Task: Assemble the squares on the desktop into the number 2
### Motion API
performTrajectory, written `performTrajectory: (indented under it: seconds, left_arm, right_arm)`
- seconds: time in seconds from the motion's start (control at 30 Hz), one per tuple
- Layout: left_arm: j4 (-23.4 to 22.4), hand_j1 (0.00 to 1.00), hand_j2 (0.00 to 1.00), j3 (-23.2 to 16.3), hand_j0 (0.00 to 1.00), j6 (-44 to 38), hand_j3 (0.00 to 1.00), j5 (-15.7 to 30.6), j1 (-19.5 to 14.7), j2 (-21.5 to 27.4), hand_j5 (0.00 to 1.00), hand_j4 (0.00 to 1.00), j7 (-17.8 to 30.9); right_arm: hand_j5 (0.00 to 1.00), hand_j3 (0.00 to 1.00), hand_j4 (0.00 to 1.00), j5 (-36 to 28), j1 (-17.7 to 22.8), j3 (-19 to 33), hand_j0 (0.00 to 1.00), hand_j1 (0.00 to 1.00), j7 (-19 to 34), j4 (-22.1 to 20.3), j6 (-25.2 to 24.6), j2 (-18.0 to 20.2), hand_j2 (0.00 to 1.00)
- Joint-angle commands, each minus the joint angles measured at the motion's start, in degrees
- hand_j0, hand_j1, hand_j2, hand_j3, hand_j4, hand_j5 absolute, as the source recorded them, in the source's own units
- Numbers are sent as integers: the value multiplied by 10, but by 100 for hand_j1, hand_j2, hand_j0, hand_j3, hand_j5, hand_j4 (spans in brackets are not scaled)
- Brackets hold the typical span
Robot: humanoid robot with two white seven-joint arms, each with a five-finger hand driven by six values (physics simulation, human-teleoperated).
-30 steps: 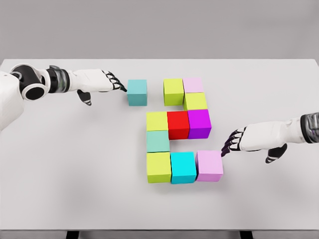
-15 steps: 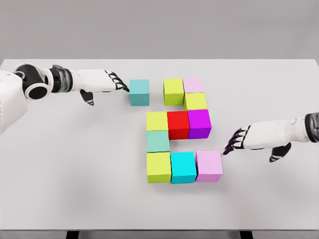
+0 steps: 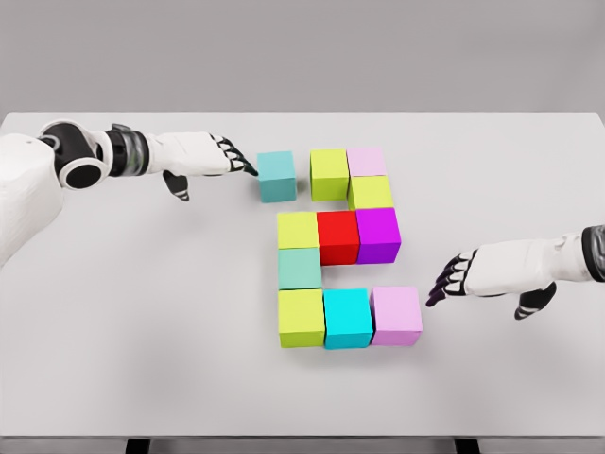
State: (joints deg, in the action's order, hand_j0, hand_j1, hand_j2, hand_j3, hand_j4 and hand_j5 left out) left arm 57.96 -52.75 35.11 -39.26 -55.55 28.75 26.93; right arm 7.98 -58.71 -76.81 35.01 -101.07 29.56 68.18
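A teal cube (image 3: 277, 176) sits near the table's back, a small gap left of a lime cube (image 3: 329, 173). My left hand (image 3: 233, 160) touches the teal cube's left face with extended fingertips, holding nothing. The other cubes form a block figure: pale pink (image 3: 367, 161) and lime (image 3: 371, 193) at the top right, then lime (image 3: 298, 230), red (image 3: 338, 235) and purple (image 3: 378, 234) across the middle, mint (image 3: 300, 268) below, and lime (image 3: 302, 317), cyan (image 3: 348, 317) and lilac (image 3: 396, 314) along the bottom. My right hand (image 3: 446, 282) hovers open, a short way right of the lilac cube.
The white table (image 3: 142, 312) spreads wide on both sides of the cubes. Its front edge runs along the bottom of the view.
My left hand has pushed the teal cube rightward toward the lime cube. My right hand has drawn back to the right, away from the lilac cube.
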Motion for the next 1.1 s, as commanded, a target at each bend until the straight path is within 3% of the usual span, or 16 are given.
performTrajectory:
  seconds: [0.0,0.47,0.73,0.83,0.93,1.07]
  left_arm:
    - [0,100,100,1,100,-1,100,2,0,-1,100,100,1]
    - [7,100,100,2,100,-1,100,2,-1,-7,100,100,0]
    - [4,100,100,2,100,-1,100,2,-3,-7,100,100,0]
    - [0,100,100,1,100,-1,100,1,-4,-6,100,100,0]
    - [0,100,100,2,100,-1,100,0,-5,-6,100,100,1]
    - [0,100,100,1,100,-1,100,0,-7,-7,100,100,1]
  right_arm:
    - [98,98,98,-2,0,0,98,98,0,-1,0,-2,98]
    - [98,98,98,-4,0,0,98,98,0,-1,-6,-23,98]
    - [98,98,98,-5,0,1,98,98,0,1,-6,-21,98]
    - [99,99,99,-5,0,9,99,99,0,4,-5,-4,99]
    - [100,100,100,-26,0,62,100,100,0,2,3,39,100]
    - [100,100,100,-105,2,121,100,100,0,3,28,41,100]
